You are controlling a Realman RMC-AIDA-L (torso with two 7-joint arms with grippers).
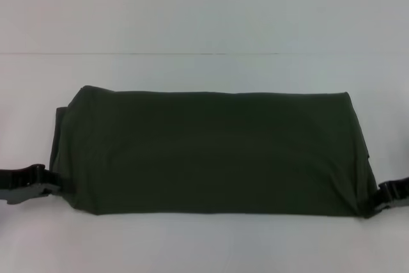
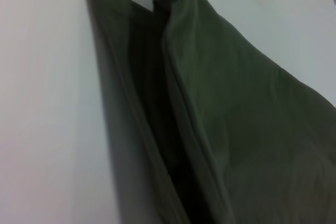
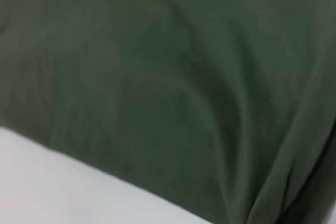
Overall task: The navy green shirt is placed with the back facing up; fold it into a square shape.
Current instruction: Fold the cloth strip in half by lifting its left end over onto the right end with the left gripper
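Note:
The navy green shirt (image 1: 211,151) lies on the white table as a long dark olive rectangle, folded lengthwise, plain side up. My left gripper (image 1: 52,188) is low at the shirt's near left corner, touching its edge. My right gripper (image 1: 376,203) is low at the near right corner, also against the cloth. The left wrist view shows the shirt's stacked folded layers (image 2: 210,108) close up beside bare table. The right wrist view is almost filled by the wrinkled shirt cloth (image 3: 173,77).
The white table (image 1: 204,241) shows bare in front of the shirt, behind it and at both ends. A faint seam or table edge (image 1: 192,54) runs across the back.

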